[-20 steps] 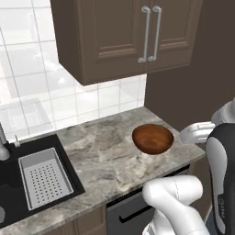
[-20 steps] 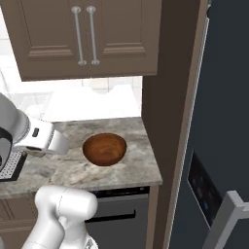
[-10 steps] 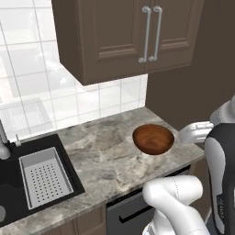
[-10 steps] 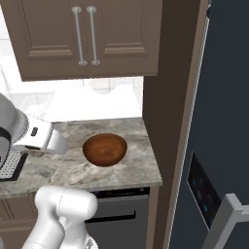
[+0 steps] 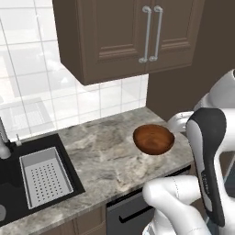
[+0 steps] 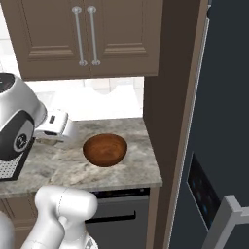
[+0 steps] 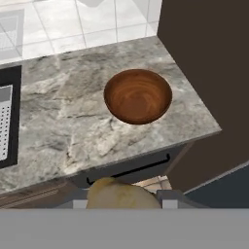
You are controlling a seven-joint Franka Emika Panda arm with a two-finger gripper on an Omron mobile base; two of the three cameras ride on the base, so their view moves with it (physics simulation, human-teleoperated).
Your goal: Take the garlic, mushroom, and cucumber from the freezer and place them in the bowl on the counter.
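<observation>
Marbled counter (image 7: 63,121) fills the hand view, bowl (image 7: 138,96) at center, empty. Gripper (image 7: 124,202) at bottom edge clamps a pale tan lump (image 7: 121,195), likely garlic; released short, it could miss the bowl.

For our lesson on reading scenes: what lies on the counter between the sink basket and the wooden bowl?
Nothing: in the left base view the counter is bare marbled stone between the sink basket and the bowl. The hand view shows the same.
</observation>
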